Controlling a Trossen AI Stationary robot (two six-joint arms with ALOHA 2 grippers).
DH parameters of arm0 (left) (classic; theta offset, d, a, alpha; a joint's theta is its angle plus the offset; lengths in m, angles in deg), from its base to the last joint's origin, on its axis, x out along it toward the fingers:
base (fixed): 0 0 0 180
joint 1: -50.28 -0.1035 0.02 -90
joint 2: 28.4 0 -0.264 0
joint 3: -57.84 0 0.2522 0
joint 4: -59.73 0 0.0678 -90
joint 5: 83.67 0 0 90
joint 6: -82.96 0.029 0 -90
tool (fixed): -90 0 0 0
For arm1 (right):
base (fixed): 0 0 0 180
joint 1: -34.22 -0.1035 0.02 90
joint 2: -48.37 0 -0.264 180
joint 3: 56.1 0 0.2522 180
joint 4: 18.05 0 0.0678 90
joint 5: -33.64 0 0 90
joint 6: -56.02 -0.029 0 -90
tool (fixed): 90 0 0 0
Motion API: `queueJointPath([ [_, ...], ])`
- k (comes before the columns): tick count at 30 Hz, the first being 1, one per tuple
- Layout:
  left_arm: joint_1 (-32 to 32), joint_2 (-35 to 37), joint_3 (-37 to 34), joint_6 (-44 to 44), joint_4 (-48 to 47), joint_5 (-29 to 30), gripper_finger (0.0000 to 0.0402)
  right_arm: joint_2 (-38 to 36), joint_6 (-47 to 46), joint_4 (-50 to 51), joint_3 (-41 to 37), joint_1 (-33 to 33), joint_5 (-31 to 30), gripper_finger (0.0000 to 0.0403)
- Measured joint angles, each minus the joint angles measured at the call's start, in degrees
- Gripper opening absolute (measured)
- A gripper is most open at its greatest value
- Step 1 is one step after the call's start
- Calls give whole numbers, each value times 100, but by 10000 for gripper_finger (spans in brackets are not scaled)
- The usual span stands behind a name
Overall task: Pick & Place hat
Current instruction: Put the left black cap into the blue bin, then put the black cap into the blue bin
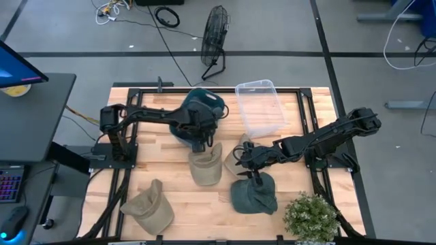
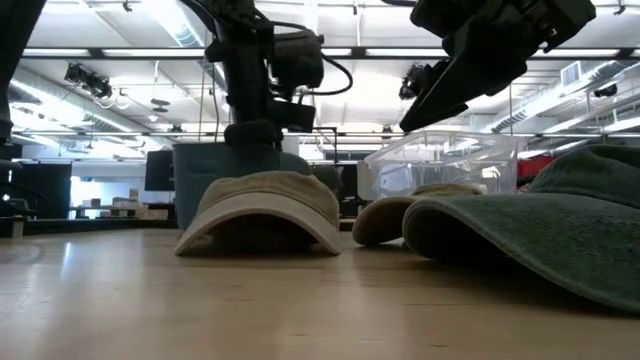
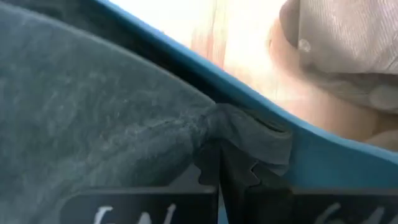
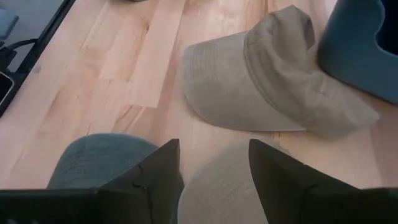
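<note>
A dark grey-green hat [image 3: 93,118] lies in the blue bin [image 1: 204,105] at the table's far middle, and my left gripper [image 3: 219,177] is shut on it there. Just in front of the bin, a khaki hat [image 1: 205,167] rests crown-up on the table. My right gripper [image 4: 213,165] is open and hovers above a beige hat [image 4: 217,186], touching nothing. That hat [image 1: 235,146] is mostly hidden under the arm in the high view. A green hat [image 1: 253,196] lies nearer, and another khaki hat [image 1: 150,208] lies near the left front corner. My left gripper pinches a bunched fold of the dark hat's cloth [image 3: 245,140] between its two fingers, right beside the bin's blue rim [image 3: 317,146]. The rest of the hat spreads away inside the bin. How far back the cloth reaches between the fingers does not show.
A clear plastic container [image 1: 261,107] stands right of the bin at the far edge. A potted plant [image 1: 310,218] sits at the near right corner. Bare wood shows along the near middle and the left side. A floor fan [image 1: 215,37] stands beyond the table.
</note>
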State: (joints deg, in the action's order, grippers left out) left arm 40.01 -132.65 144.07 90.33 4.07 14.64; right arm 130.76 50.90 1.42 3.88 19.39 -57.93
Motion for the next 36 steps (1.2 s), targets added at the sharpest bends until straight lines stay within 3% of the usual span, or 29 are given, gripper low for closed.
queueJointPath([
  [7, 186, 753, 258, -58, -154, 238, 4, 0, -28, 262, 0, -2, 180, 196],
  [14, 307, 1545, 487, -72, -286, 691, 4, 0, -424, 658, 0, -142, 859, 196],
  [20, 379, 1973, 490, -72, -248, 684, 12, 0, -1844, 1510, 0, -499, 992, 196],
  [26, 375, 2001, 487, 109, -251, 684, 67, 0, -3407, 1598, 0, -808, 1665, 196],
  [30, 377, 1991, 487, 78, -248, 679, 115, 0, -3701, 1533, 0, -1090, 1604, 196],
  [36, 377, 1991, 487, 74, -244, 673, 159, 18, -4413, 1285, 0, -1352, 552, 196],
])
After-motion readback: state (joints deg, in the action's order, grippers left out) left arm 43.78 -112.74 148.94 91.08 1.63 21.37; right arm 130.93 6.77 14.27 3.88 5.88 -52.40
